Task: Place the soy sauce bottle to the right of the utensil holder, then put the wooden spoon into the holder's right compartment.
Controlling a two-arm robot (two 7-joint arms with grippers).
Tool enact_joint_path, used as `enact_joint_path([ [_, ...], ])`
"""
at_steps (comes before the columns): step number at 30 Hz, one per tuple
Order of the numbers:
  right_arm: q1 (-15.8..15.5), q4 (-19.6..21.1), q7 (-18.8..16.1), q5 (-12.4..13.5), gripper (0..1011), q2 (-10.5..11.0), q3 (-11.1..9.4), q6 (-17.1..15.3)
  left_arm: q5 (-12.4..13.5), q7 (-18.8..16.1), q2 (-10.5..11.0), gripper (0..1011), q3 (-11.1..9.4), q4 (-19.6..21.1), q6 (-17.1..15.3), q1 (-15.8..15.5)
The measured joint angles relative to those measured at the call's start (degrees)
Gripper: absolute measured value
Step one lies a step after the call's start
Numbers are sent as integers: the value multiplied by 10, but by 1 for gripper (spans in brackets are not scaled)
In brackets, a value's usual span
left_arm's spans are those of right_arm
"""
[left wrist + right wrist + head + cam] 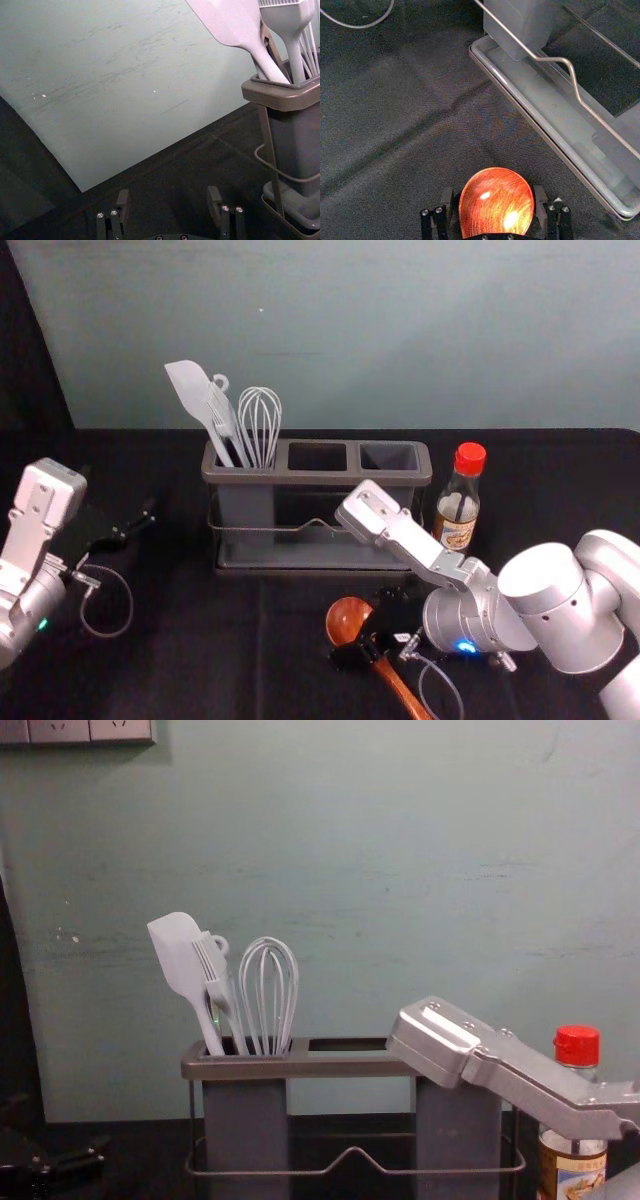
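My right gripper (366,628) is low over the wooden spoon (348,618), in front of the holder. In the right wrist view the right gripper (493,200) is open, its fingers on either side of the spoon's bowl (496,202). The spoon's handle points toward the near edge. The soy sauce bottle (461,502), red-capped, stands upright just right of the utensil holder (330,478), partly behind my right arm. The holder's middle and right compartments look empty from above. My left gripper (135,524) is parked at the left; in the left wrist view the left gripper (168,202) is open.
A white spatula (190,390), a brush and a whisk (260,420) stand in the holder's left compartment. The holder's wire rail (565,61) and base tray (545,120) lie close beyond the spoon. A wall (400,870) rises behind the black-covered table.
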State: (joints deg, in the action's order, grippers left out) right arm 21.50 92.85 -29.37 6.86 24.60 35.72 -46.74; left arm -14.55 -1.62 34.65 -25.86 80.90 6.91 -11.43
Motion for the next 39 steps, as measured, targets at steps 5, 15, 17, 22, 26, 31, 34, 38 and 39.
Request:
enact_joint_path([
  [5,0,0,0,1,1002,0,0,0,0,0,0,1011,0,0,0,0],
  [15,1,0,0,3,1000,0,0,0,0,0,0,1012,0,0,0,0],
  [17,1,0,0,3,979,1,0,0,0,0,0,1012,0,0,0,0],
  [22,1,0,0,3,873,1,0,0,0,0,0,1012,0,0,0,0],
  [26,1,0,1,3,847,1,0,0,0,0,0,1011,0,0,0,0],
  [31,1,0,1,4,847,1,0,0,0,0,0,1011,0,0,0,0],
  [34,1,0,1,4,848,1,0,0,0,0,0,1011,0,0,0,0],
  [38,-45,45,23,10,848,7,-39,75,0,0,0,1012,0,0,0,0],
  [39,-52,53,27,10,848,9,-45,87,0,0,0,1011,0,0,0,0],
])
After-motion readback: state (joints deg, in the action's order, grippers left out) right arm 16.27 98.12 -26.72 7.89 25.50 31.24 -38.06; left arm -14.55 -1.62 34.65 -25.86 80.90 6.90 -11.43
